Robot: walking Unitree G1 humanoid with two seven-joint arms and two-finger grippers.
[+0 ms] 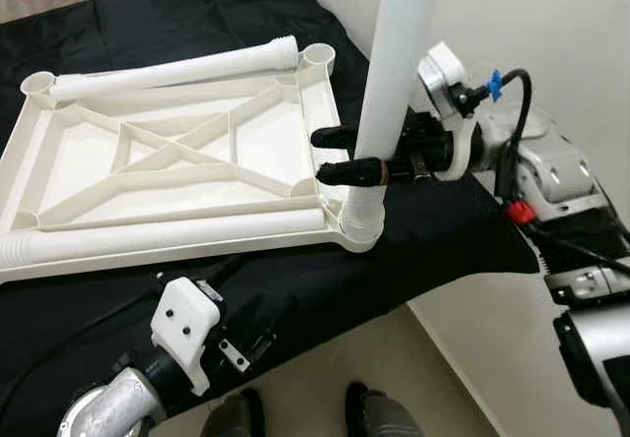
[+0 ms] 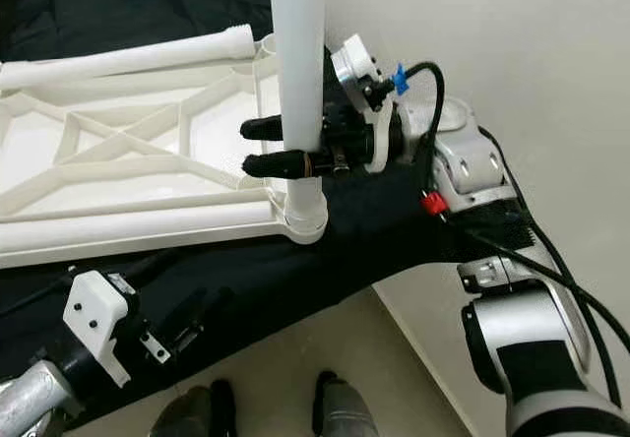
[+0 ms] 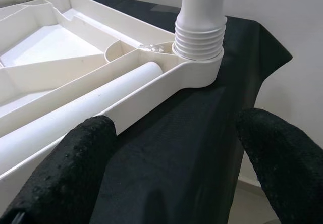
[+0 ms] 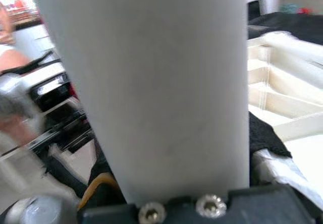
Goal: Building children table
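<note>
One right gripper (image 1: 340, 156) clasps the upright leg (image 1: 392, 73), its top cut off.

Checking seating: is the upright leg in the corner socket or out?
In, not fully: the leg stands in the tabletop's corner socket, several threads exposed, right gripper clamped on it.

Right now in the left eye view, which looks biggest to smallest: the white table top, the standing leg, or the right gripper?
1. The white table top, lying upside down on the black cloth, looks biggest by far.
2. The standing leg, upright in the corner socket; its top is cut off, so its full length is unsure.
3. The right gripper, clamped on that leg, looks smallest.
</note>
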